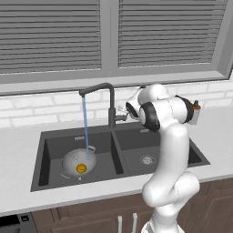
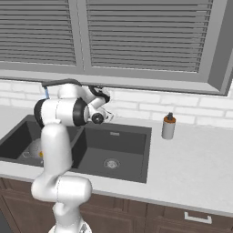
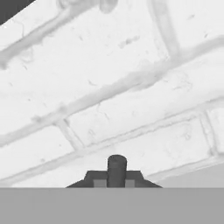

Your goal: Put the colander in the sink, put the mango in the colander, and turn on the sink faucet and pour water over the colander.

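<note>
The silver colander (image 1: 75, 160) sits in the left basin of the dark double sink (image 1: 157, 139), with the orange mango (image 1: 81, 168) inside it. The sink faucet (image 1: 110, 102) has its spout over that basin, and a blue stream of water (image 1: 85, 127) falls onto the colander. My gripper (image 1: 122, 110) is at the right side of the faucet's post, close to the wall. In the hand view the gripper (image 3: 116, 183) is shut on the faucet's dark lever (image 3: 117, 168), facing white brick. From the right, the arm hides most of the colander (image 2: 32, 148).
A small beige soap bottle (image 2: 169, 126) stands on the counter (image 2: 195, 159) right of the sink. The right basin (image 2: 111, 152) holds nothing but its drain. A white brick wall and a window with grey blinds rise behind the sink.
</note>
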Controlling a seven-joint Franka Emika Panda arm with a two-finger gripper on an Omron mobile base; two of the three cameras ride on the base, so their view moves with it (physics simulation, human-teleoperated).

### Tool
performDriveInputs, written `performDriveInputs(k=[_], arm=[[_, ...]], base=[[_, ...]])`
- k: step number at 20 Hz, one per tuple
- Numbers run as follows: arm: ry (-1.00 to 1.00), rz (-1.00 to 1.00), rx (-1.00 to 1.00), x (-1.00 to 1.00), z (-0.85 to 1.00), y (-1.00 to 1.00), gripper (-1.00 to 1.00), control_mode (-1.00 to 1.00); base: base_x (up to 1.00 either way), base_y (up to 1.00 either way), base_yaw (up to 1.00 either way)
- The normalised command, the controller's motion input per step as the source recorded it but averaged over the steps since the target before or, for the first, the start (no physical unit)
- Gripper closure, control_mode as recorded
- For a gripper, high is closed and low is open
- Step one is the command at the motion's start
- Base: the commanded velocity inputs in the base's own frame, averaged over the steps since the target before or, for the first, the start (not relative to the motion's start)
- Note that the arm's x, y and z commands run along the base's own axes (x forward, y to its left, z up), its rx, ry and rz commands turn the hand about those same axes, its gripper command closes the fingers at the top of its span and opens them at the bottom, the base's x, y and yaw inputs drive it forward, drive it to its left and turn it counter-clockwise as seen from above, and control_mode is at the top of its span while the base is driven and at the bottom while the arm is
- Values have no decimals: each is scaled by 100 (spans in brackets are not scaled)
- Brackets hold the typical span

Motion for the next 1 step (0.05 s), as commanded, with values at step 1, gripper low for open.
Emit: performDriveInputs(k=[1], arm=[[-5, 0, 19, -51, 67, -61, 100, -100]], base=[[0, 0, 0]])
